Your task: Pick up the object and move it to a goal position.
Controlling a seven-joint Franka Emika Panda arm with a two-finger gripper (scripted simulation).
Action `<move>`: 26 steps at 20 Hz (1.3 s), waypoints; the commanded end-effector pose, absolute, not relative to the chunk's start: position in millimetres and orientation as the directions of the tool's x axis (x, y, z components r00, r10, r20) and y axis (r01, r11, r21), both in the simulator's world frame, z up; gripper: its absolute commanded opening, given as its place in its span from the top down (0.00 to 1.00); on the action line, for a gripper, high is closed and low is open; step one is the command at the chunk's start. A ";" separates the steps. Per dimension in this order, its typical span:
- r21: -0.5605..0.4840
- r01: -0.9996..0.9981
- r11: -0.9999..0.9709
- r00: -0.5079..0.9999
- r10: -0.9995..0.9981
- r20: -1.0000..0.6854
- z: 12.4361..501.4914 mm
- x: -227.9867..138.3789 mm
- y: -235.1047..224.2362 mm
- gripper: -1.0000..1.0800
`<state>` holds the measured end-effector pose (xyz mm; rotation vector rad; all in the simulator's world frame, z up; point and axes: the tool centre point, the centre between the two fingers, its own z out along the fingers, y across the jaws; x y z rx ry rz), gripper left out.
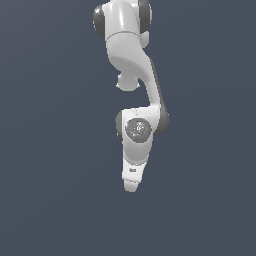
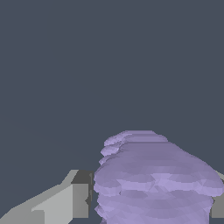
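Observation:
In the wrist view the pale purple lumpy object (image 2: pixel 153 175) fills the space between my gripper's two grey fingers. One finger (image 2: pixel 70 197) lies against one side of it and the edge of the other finger (image 2: pixel 218 205) shows at the opposite side. My gripper (image 2: pixel 151 199) is shut on the object. In the exterior view the white arm (image 1: pixel 136 145) points down at the middle of the picture. It hides the fingers and the object there.
Plain dark blue-grey ground fills both views around the arm. No other objects, containers or edges show. No goal marker is visible.

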<state>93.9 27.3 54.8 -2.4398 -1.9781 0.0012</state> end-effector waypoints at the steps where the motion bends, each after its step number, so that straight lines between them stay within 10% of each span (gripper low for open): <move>1: 0.000 0.978 -0.208 0.208 0.978 0.000 61.7 88.5 18.1 1.00; 26: 0.000 0.978 -0.208 0.208 0.978 0.000 212.5 -36.0 -178.1 1.00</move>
